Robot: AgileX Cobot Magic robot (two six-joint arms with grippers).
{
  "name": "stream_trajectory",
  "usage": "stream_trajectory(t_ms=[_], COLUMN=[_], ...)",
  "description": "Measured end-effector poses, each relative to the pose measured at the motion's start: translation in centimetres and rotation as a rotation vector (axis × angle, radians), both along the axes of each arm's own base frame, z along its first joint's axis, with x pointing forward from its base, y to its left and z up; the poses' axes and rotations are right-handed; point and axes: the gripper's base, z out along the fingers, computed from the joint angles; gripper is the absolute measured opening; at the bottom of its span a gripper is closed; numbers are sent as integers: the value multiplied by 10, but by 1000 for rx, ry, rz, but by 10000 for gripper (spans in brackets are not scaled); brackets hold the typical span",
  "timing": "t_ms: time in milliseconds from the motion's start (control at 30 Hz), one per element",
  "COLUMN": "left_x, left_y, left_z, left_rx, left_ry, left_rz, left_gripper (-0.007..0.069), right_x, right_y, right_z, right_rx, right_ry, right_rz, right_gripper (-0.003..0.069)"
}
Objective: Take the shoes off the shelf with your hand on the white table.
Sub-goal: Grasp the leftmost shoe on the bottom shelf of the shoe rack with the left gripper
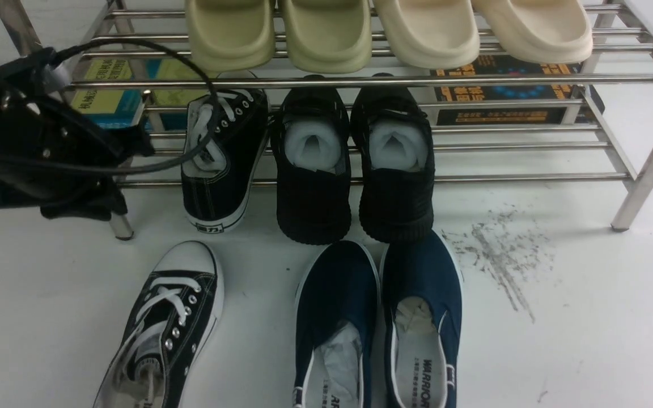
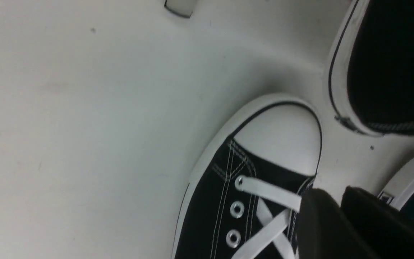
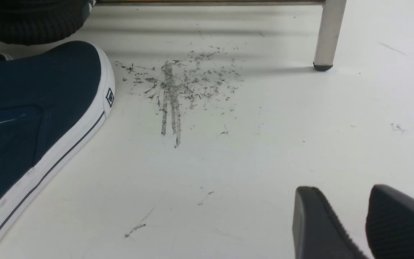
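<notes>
One black canvas sneaker (image 1: 221,164) is sitting on the lower tier of the steel shelf (image 1: 530,178) with its heel overhanging the front rod, and the other sneaker (image 1: 170,323) is lying on the glossy white table (image 1: 598,340) in front, toe toward the shelf. The left gripper (image 2: 340,196) is hovering above that sneaker's laces, fingers nearly together and gripping nothing. The right gripper (image 3: 350,203) is hanging low over bare table near the grey scuff patch (image 1: 496,255) – narrow gap, empty.

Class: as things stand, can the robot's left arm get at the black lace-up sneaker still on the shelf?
Probably yes: the sneaker sits at the front of the lower tier, heel overhanging, with the left arm close beside it. Its own cable loops across the shoe.
</notes>
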Motion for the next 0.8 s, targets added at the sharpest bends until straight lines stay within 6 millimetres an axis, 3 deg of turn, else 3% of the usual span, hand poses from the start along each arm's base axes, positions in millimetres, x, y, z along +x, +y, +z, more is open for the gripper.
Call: stream_trajectory(t_ms=[100, 133, 167, 333, 467, 800], left_x=[21, 23, 34, 53, 62, 68], left_y=[-3, -3, -4, -17, -34, -40], left_z=[-8, -9, -13, -22, -29, -29], left_rx=[4, 4, 10, 29, 33, 33], left_ry=[15, 15, 15, -33, -81, -145], left_rz=[-3, -3, -12, -75, -126, -137], left_gripper=[274, 274, 335, 434, 458, 463], right_x=[0, 0, 0, 0, 0, 0], right_y=[0, 0, 0, 0, 0, 0], right_z=[0, 0, 0, 0, 0, 0], right_rx=[0, 0, 0, 0, 0, 0], right_ry=[0, 0, 0, 0, 0, 0], right_rz=[0, 0, 0, 0, 0, 0], right_gripper=[237, 237, 237, 237, 237, 237])
